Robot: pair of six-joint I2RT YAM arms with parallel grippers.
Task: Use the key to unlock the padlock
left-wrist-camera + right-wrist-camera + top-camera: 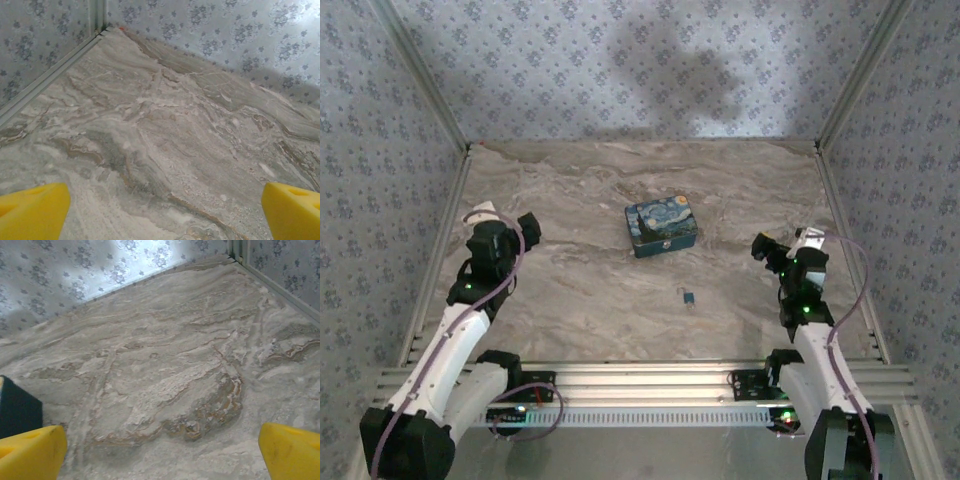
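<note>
The padlock [689, 297] is a tiny blue-teal body with a thin dark loop. It lies on the marble table [580, 290] near the middle, in front of the painted box. I cannot make out a separate key. My left gripper [528, 226] hovers at the left, far from the padlock. Its yellow fingertips [32, 212] stand wide apart, with bare table between them [165, 215]. My right gripper [761, 246] sits to the padlock's right and a little farther back. It is open [162, 455], and nothing is between its fingers [30, 452].
A blue-and-yellow night-sky box [661, 227] stands behind the padlock; its dark corner [15, 410] shows at the left of the right wrist view. Patterned walls [640, 70] close in the table on three sides. A metal rail [650, 385] runs along the near edge.
</note>
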